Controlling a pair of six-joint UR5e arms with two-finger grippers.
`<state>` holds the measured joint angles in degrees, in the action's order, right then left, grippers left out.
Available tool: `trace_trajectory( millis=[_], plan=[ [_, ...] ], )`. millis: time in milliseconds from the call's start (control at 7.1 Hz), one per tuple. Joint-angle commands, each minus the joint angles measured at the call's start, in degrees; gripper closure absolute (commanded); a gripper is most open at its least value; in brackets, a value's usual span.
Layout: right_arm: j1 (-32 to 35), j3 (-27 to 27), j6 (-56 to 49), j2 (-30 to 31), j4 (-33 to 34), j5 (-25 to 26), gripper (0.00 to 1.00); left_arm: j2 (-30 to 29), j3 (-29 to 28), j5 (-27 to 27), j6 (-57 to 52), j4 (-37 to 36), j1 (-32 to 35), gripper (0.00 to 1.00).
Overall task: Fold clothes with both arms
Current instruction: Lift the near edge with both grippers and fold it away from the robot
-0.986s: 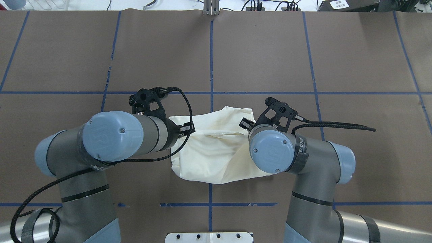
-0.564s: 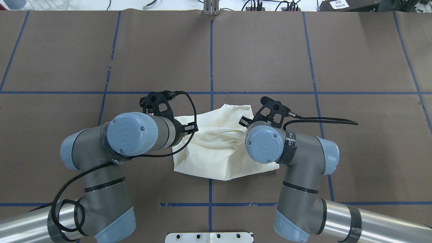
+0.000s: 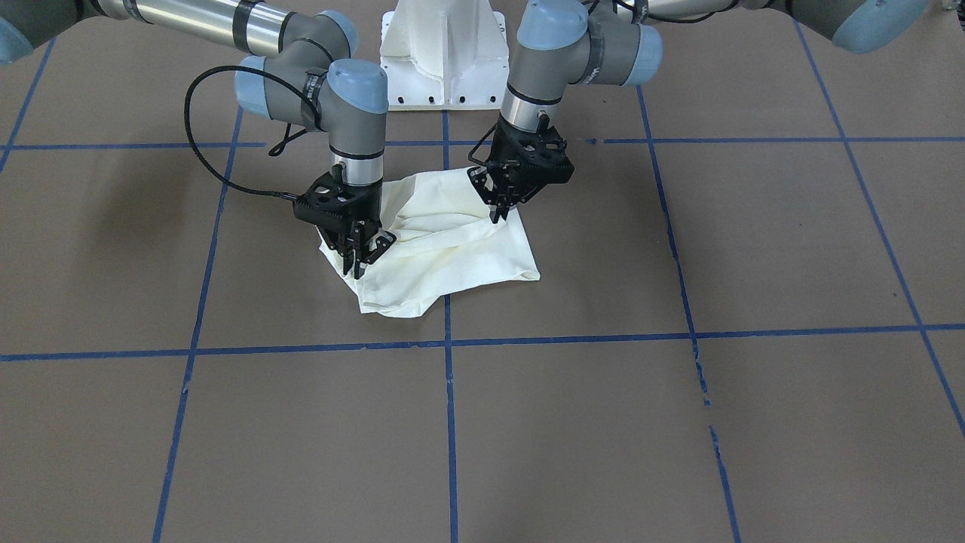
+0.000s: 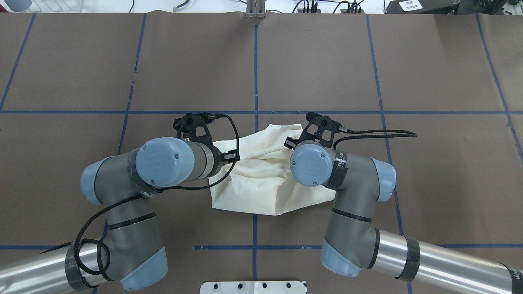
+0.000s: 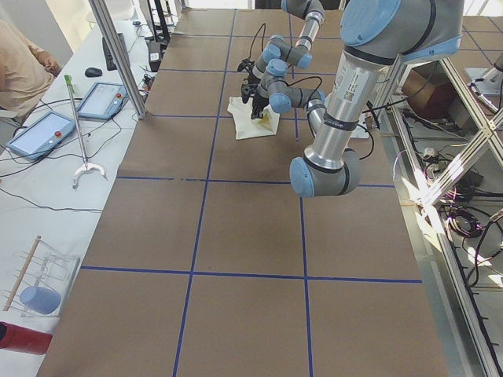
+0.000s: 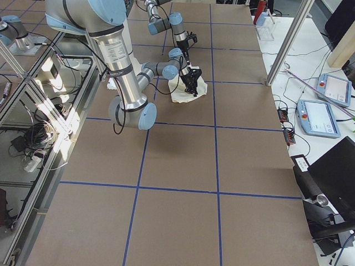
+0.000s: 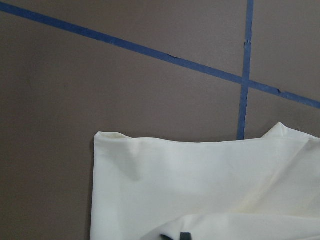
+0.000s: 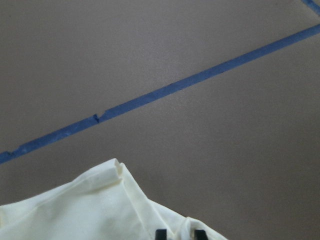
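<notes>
Since a second ago both of my arms have moved down, bringing my left claw (image 3: 499, 213) and my right claw (image 3: 356, 265) nearer the table. Each claw points down with its two black fingers pinched together on the cream T-shirt (image 3: 452, 253), one at each side of the garment. The T-shirt lies as a rumpled, folded bundle with no print showing, on the brown table (image 3: 678, 422), straddling the blue tape line (image 3: 450, 422) that runs away from my white pedestal base (image 3: 445, 45).
</notes>
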<state>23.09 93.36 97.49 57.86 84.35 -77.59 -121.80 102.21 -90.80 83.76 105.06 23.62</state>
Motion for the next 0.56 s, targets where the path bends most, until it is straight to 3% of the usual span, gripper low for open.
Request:
trace_trajectory(
  millis=[0, 141, 423],
  plan=[
    [3.3, 1.3, -6.7, -1.5, -2.3, -7.0, 0.00, 0.6, 2.3, -3.8, -9.0, 0.1, 4.1, 0.00],
    [3.9, 4.3, -11.3, -1.3, -2.2, -8.7, 0.00, 0.9, 3.1, -9.8, -16.7, 0.0, 8.3, 0.00],
    [1.5, 6.7, -14.8, -1.3, -2.2, -7.9, 0.00, 2.1, 3.0, -10.8, -18.5, 1.4, 9.5, 0.00]
  ],
)
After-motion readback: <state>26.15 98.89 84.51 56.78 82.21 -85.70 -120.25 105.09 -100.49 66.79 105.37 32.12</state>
